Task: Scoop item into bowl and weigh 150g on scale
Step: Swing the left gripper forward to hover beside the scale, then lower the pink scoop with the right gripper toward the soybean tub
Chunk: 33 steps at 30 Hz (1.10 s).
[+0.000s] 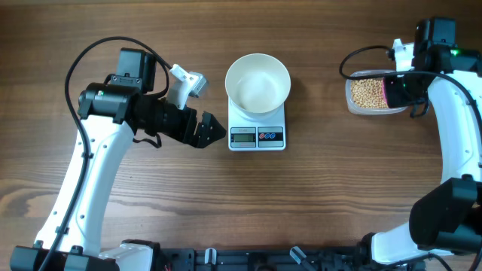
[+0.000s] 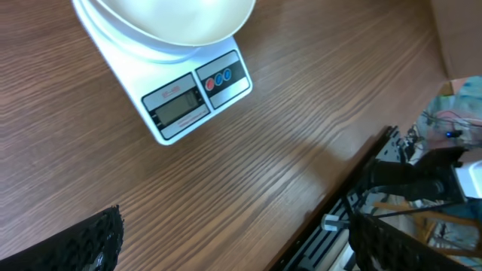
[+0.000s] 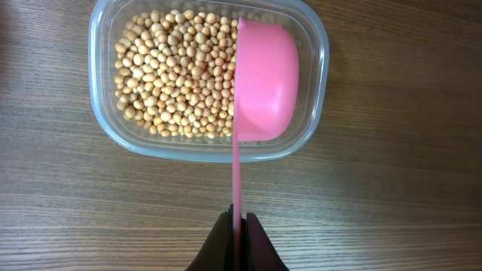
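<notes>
Overhead: you are looking down on a wooden table (image 1: 316, 196) where the white bowl (image 1: 258, 83) is sitting on the scale (image 1: 257, 137). The bowl's rim is overhanging the platform, leaving the display and buttons showing on the near edge. Your left gripper (image 1: 213, 129) is hovering just beside the scale's left side, jaws spread wide and gripping nothing. Well apart at the far right, the beans (image 1: 367, 92) are lying in a clear plastic tub (image 1: 349, 98). Your right arm (image 1: 452, 128) is reaching over the tub's right end, hiding its gripper from this view.

Left wrist: you are seeing the scale at a slant, with the bowl resting on it at the top of the frame. The grey display is too blurred to read, and red and blue buttons are sitting just beside it. The two dark fingertips (image 2: 94, 241) are showing only at the bottom corners, far apart, with bare tabletop lying between them.

Right wrist: your right gripper (image 3: 239, 226) is clenching the thin handle of a pink scoop (image 3: 263, 83), fingers pressing it from both sides. The scoop is standing on its side over the right part of the tub. Its rounded back is facing the camera and its straight edge is lying against the beans. The beans are filling the left and middle of the tub. You cannot tell whether any are sitting inside the scoop.
</notes>
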Motion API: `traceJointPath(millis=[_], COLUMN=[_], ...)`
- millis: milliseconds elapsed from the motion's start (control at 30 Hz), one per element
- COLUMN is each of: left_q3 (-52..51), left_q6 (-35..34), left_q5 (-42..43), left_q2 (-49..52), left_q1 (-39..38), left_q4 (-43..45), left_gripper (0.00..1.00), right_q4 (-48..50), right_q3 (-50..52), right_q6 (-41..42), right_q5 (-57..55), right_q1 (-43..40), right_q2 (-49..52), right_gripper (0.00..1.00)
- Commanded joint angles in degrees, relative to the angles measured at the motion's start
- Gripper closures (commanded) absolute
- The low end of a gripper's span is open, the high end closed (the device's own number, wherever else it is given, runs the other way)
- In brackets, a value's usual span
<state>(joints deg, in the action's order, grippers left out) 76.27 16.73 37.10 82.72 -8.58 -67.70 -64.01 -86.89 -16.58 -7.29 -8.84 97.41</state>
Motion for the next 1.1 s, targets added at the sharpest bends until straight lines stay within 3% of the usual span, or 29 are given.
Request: traceJointPath(millis=[0, 133, 467, 1067], left_q3=[0.6, 0.6, -4.2, -4.7], left_q6=[-2.8, -5.2, -5.9, -5.9], left_q5=[-4.3, -9.1, -4.3, -4.4], left_q2=[-1.0, -3.4, -3.8, -3.8], left_q1=[-0.4, -0.2, -0.3, -0.3], left_q4=[1.0, 1.9, 4.7, 5.8], left_gripper=[0.0, 0.0, 0.0, 0.0], right_q4=[0.0, 0.0, 0.8, 1.0], right_q3=[0.0, 0.0, 0.0, 0.0], right_q6=[1.0, 1.6, 1.6, 1.6], right_q5=[0.9, 0.9, 0.9, 0.9], right_q1=[-0.2, -0.2, -0.2, -0.2], right_q2=[0.0, 0.0, 0.0, 0.0], right_gripper=[0.96, 0.96, 0.96, 0.96])
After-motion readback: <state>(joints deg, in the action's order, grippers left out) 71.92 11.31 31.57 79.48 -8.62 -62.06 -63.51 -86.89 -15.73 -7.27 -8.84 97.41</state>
